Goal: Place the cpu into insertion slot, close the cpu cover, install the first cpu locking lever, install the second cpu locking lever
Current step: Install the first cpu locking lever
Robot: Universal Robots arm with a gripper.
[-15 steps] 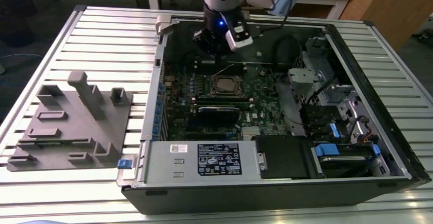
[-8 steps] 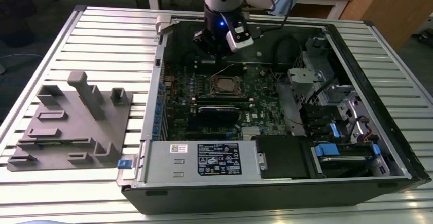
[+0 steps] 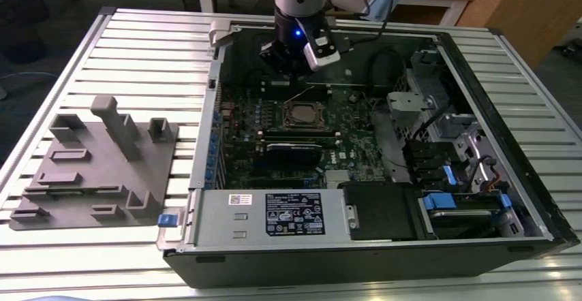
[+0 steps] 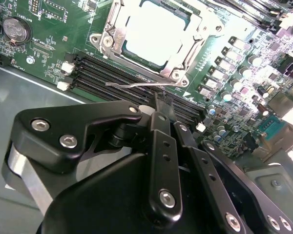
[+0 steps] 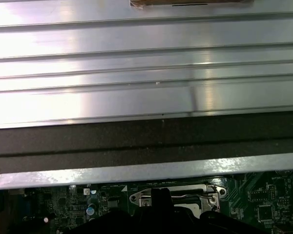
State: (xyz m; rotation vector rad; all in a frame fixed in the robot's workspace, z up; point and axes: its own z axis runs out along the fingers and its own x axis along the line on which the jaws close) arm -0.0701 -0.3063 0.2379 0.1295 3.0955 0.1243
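second wrist view: the cpu lies pale and flat inside the insertion slot on the green board, and the cpu cover appears to be folded down around it, its window framing the chip's metal top. by that showing the first two steps look done. a thin wire locking lever runs along the socket's edge above the black memory slots, with its free end standing clear of the frame, so it seems not yet latched; whether the other lever is latched cannot be judged. the gripper hangs just beside that lever, its fingers drawn together with nothing visible between them, the tips near the wire, though contact cannot be confirmed. in the exterior view the gripper is lowered inside the open computer case, on the far side of the socket, the case lying on the slatted desk with a grey fixture off to the exterior view's left.
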